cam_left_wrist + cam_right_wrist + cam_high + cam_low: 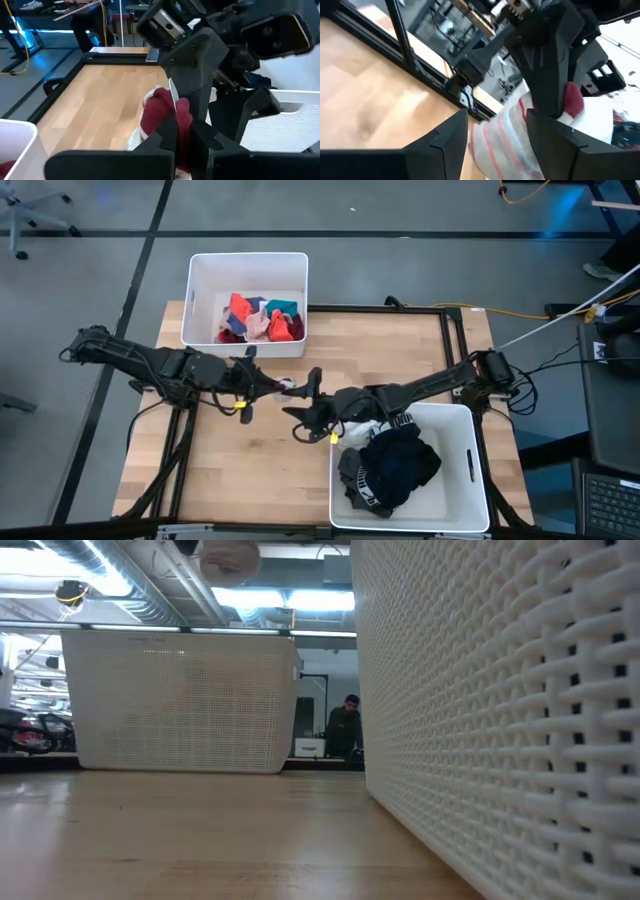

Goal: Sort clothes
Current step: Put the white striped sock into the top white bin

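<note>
Mid-counter, the left end effector and right end effector meet over bare wood between the two bins. The left one is clamped on a small sock — maroon at the toe, white with pink stripes farther along — held up above the counter. The right one's fingers are part open either side of the striped end. Coloured clothes fill the far bin; dark ones fill the near bin.
</note>
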Robot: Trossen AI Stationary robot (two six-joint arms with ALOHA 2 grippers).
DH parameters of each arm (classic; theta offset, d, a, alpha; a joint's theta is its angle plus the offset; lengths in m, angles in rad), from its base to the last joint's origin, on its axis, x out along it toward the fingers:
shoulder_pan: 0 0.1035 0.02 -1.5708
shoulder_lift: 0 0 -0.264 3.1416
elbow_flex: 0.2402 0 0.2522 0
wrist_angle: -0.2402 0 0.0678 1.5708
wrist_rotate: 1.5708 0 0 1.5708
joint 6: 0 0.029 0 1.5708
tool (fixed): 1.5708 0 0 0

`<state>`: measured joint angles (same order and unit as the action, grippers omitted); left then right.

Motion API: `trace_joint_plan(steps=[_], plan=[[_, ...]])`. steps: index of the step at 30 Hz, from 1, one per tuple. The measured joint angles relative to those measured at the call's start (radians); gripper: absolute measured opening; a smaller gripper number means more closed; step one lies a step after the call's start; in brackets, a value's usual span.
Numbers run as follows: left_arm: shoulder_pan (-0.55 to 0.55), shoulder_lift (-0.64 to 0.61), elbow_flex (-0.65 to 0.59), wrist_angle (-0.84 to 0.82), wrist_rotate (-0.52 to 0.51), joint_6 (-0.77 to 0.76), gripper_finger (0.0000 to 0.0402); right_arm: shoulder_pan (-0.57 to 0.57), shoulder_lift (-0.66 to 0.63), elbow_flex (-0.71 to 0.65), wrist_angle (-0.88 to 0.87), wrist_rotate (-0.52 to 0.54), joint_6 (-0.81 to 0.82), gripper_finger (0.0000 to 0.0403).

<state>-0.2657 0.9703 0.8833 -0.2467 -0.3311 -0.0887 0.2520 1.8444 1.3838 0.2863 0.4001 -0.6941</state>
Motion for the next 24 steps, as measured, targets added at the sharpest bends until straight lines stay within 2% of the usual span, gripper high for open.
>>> trace_joint_plan(steps=[3, 13, 20, 24], plan=[[0.0, 0.001, 0.0, 0.0, 0.014, 0.0, 0.0009, 0.002, 0.005, 0.0, -0.001, 0.048, -0.04, 0.0201], [-0.001, 0.002, 0.0, 0.028, 0.041, -0.007, 0.001, -0.018, 0.024, 0.0, -0.065, 0.054, -0.04, 0.0198], [-0.001, 0.002, 0.0, 0.026, 0.043, -0.013, 0.0012, -0.025, 0.034, 0.0, -0.043, 0.093, -0.045, 0.013], [-0.001, 0.003, -0.001, 0.033, 0.044, -0.016, 0.0015, -0.024, 0.034, 0.0, 0.027, 0.104, -0.1, 0.0097]])
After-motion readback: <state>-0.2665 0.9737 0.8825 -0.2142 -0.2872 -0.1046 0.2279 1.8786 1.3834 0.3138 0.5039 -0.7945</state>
